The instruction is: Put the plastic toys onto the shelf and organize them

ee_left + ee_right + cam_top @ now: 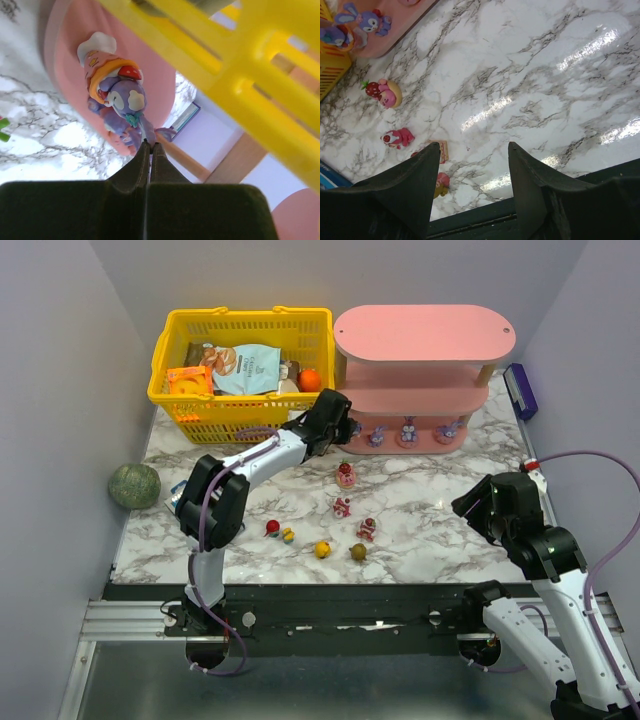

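Note:
My left gripper (345, 426) is at the left end of the pink shelf's (425, 335) bottom tier. In the left wrist view it (150, 143) is shut on a thin limb of a purple bunny toy (122, 102), which is over the pink board (62, 50). Three purple bunnies (408, 430) stand on the bottom tier. Three pink strawberry toys (346, 475) and several small round ones (323, 549) lie on the marble table. My right gripper (472, 506) is open and empty above the table's right side; its wrist view (474, 146) shows pink toys (382, 92) to the left.
A yellow basket (240, 365) with snack packets and an orange ball stands directly left of the shelf, close to my left gripper (240, 65). A green speckled ball (134, 485) lies off the table's left edge. A purple object (519, 390) sits right of the shelf.

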Action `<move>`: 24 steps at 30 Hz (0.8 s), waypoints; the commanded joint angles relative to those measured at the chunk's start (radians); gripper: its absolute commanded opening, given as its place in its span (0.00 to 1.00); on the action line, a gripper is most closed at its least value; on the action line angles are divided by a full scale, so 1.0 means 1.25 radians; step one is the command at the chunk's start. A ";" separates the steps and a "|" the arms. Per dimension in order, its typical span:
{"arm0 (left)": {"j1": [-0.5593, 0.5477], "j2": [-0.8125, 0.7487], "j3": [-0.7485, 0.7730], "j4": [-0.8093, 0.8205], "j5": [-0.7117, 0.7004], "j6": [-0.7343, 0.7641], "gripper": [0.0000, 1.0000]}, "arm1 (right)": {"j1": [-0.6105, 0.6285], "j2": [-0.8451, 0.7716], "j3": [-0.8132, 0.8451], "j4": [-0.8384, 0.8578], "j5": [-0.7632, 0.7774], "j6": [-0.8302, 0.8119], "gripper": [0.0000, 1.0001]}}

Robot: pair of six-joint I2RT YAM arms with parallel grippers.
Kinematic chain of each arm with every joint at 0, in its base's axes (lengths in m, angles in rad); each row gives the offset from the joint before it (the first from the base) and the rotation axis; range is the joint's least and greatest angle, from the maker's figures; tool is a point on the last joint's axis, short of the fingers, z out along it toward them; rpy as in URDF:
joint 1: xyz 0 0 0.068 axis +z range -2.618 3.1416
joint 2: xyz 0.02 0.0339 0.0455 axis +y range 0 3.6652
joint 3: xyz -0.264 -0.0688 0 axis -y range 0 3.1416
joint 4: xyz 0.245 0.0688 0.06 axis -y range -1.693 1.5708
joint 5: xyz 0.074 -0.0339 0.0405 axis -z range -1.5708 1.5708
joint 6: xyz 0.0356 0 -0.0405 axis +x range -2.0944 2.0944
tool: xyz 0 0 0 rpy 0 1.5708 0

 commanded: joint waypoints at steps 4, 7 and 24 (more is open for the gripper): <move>-0.014 -0.040 0.010 -0.037 0.040 -0.199 0.00 | -0.005 -0.006 -0.011 0.003 0.027 0.001 0.64; -0.015 -0.042 0.015 -0.049 0.029 -0.197 0.00 | -0.005 -0.008 -0.012 0.003 0.026 0.002 0.64; -0.011 -0.059 -0.005 -0.067 -0.012 -0.219 0.00 | -0.005 -0.005 -0.010 0.003 0.028 -0.003 0.64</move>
